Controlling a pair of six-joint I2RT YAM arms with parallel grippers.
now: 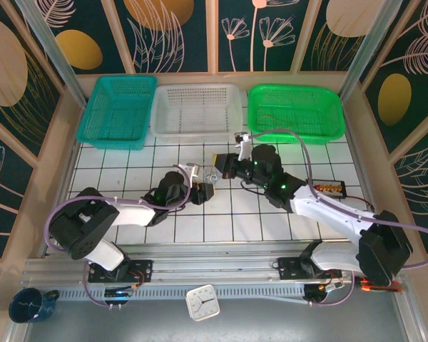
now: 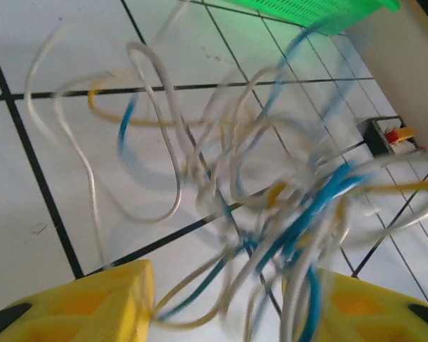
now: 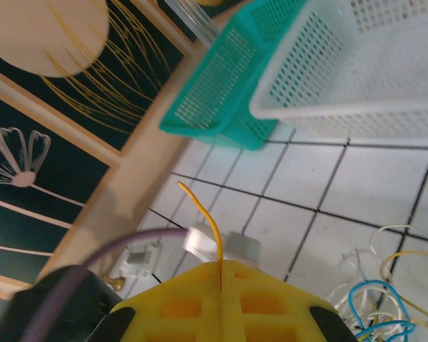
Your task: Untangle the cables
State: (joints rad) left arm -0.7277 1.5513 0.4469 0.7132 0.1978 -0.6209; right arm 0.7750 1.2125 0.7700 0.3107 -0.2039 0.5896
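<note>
The cables (image 1: 211, 175) lie as one knot on the tiled table (image 1: 128, 173) between both arms, so nearly all the untangling is left, I judge. The right gripper (image 3: 221, 269) is pressed together on one yellow wire (image 3: 212, 224). The left gripper (image 2: 235, 303) stands spread, with strands between its fingers.

The cables (image 2: 271, 214) are blue, white and yellow. The table (image 1: 128, 171) is white tile with a dark grid. At 11 o'clock sits the teal basket (image 1: 110, 142), at 12 the white basket (image 1: 196, 132), and at 1 the green basket (image 1: 292, 135). The walls (image 1: 178, 28) are dark teal with gold and white leaf and flower drawings. The left fingers (image 2: 85, 306) and right fingers (image 3: 178, 303) are yellow. The mug (image 1: 30, 305) at 7 is dark blue.
</note>
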